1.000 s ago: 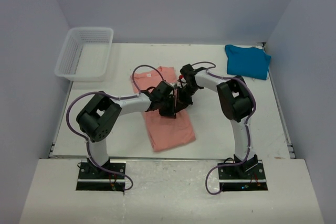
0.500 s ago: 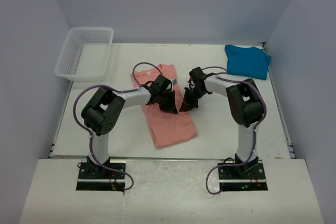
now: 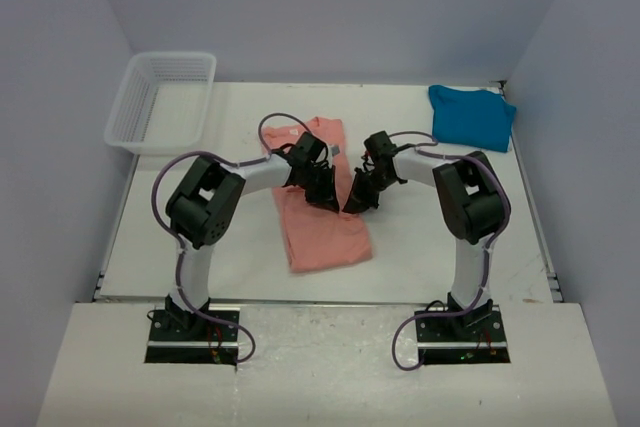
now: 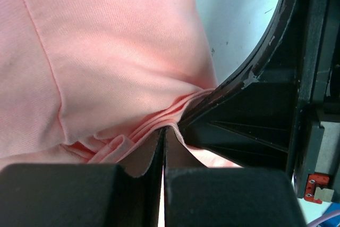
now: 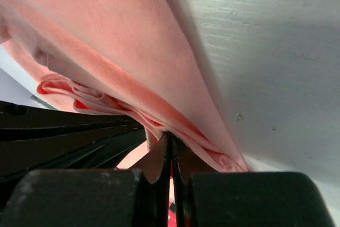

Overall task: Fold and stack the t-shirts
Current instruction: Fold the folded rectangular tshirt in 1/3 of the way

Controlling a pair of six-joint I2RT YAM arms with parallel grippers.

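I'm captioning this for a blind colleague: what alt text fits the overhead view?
A robot's left hand and right hand meet mid-table, both gripping a pink t-shirt lying on the white table. A blue t-shirt lies at the far right corner, a white mesh basket at the far left.

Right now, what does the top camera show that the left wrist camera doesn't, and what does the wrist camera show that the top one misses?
Only the top view shows the teal t-shirt at the far right and the white basket at the far left. Only the left wrist view shows bunched cloth layers pinched in the shut left gripper. Both show the salmon-pink t-shirt with that gripper on it.
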